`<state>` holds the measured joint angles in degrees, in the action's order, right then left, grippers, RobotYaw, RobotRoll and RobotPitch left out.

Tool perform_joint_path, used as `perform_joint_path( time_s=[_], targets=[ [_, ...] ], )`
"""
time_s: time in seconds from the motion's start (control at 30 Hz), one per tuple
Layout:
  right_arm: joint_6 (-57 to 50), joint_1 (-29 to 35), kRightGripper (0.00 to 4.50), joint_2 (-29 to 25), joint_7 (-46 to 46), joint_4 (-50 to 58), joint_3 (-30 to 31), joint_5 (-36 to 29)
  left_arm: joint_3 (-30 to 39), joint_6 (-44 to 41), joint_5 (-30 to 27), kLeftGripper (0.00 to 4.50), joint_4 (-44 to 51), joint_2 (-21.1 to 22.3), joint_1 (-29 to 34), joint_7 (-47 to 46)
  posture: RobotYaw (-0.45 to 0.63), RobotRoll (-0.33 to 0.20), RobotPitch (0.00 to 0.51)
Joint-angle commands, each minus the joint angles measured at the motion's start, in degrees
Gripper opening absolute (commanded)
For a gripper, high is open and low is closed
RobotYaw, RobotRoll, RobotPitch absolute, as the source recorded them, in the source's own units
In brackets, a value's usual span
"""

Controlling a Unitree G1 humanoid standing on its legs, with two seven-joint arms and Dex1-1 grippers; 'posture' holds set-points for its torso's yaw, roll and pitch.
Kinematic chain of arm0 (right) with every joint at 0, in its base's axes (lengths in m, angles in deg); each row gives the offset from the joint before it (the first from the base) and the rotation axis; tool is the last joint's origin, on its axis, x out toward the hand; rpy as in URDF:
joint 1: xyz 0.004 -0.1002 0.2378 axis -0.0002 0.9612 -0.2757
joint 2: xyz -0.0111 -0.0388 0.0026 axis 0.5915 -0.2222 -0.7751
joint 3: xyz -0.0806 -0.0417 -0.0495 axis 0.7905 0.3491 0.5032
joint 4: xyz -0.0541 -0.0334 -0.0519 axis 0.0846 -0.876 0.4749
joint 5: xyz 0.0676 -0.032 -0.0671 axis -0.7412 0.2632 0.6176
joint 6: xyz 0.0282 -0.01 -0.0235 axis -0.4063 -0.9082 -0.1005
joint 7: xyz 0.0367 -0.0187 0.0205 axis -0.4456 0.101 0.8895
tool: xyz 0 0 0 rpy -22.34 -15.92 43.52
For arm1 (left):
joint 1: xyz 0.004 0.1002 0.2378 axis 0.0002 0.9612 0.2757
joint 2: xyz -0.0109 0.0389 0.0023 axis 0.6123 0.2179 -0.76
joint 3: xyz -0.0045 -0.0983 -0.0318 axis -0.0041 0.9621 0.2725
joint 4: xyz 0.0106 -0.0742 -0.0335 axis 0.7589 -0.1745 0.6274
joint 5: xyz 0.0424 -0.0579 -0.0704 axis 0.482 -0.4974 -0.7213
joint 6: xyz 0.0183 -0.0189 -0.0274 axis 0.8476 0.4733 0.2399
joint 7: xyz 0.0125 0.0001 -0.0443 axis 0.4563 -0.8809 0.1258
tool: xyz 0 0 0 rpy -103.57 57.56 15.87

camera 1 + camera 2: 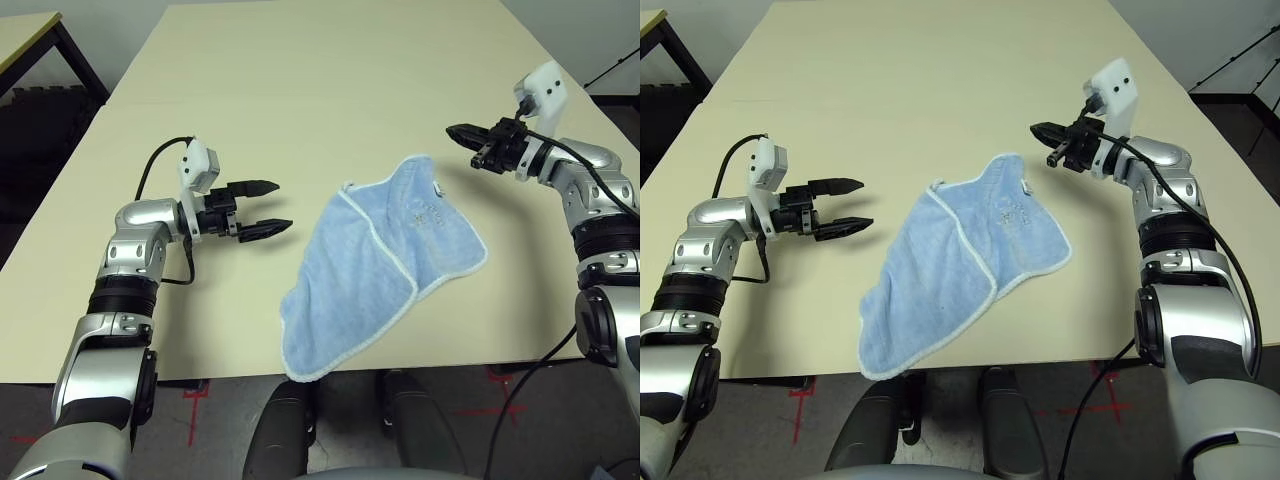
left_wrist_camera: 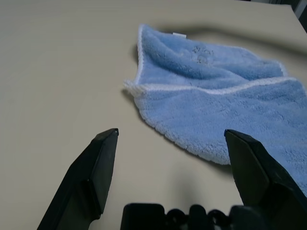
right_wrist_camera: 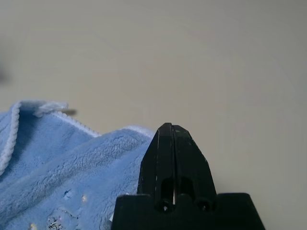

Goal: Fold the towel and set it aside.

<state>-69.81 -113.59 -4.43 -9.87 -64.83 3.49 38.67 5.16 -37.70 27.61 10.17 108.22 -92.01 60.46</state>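
The light blue towel [image 1: 380, 262] lies loosely folded on the table [image 1: 300, 90], one flap laid over the other, its near corner hanging at the front edge. A whitish hem runs along its edges, and a small white tag [image 1: 439, 188] sits at its far right corner. My left gripper [image 1: 270, 206] hovers open to the left of the towel, nothing between its fingers; the towel [image 2: 225, 100] lies just beyond them. Raised off the table at the towel's far right, my right gripper [image 1: 456, 131] is shut and empty, with the towel [image 3: 72, 167] below it.
The beige table stretches wide and bare behind the towel. Its front edge [image 1: 200, 375] runs just below the towel's near corner. A darker desk [image 1: 30, 40] stands off to the far left.
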Motion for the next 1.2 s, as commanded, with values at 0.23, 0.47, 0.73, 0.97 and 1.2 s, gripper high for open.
perform_joint_path(
  time_s=[0.23, 0.47, 0.73, 0.97, 1.2],
  targets=[
    [-1.8, -8.5, 3.3, -1.2, 2.9, -14.3, 1.1, 2.6, 0.3, -1.7, -1.5, 4.5, 5.2, -0.7, 4.0, -2.0, 0.06, 0.0, 0.233],
    [1.0, -9.2, 4.48, -1.8, 1.2, -17.5, 3.0, 7.0, 0.6, -3.7, -2.7, 4.5, 9.3, 0.2, 6.9, -3.1, 0.08, 0.0, 0.269],
    [3.5, -8.5, 4.48, 0.4, -1.7, -17.9, 3.2, 8.4, 0.5, -4.8, -3.2, 4.5, 10.8, 1.3, 7.7, -3.2, 0.09, 0.0, 0.282],
    [4.3, -8.4, 4.48, 2.6, -4.6, -18.5, 3.3, 9.0, 0.2, -3.7, -3.0, 4.5, 11.3, 1.8, 6.8, -3.0, 0.1, 0.0, 0.287],
    [3.6, -8.5, 4.11, 3.8, -7.5, -19.2, 3.7, 10.4, -0.2, 0.5, -2.4, 4.5, 11.6, 1.8, 6.6, -3.0, 0.11, 0.0, 0.287]
  ],
)
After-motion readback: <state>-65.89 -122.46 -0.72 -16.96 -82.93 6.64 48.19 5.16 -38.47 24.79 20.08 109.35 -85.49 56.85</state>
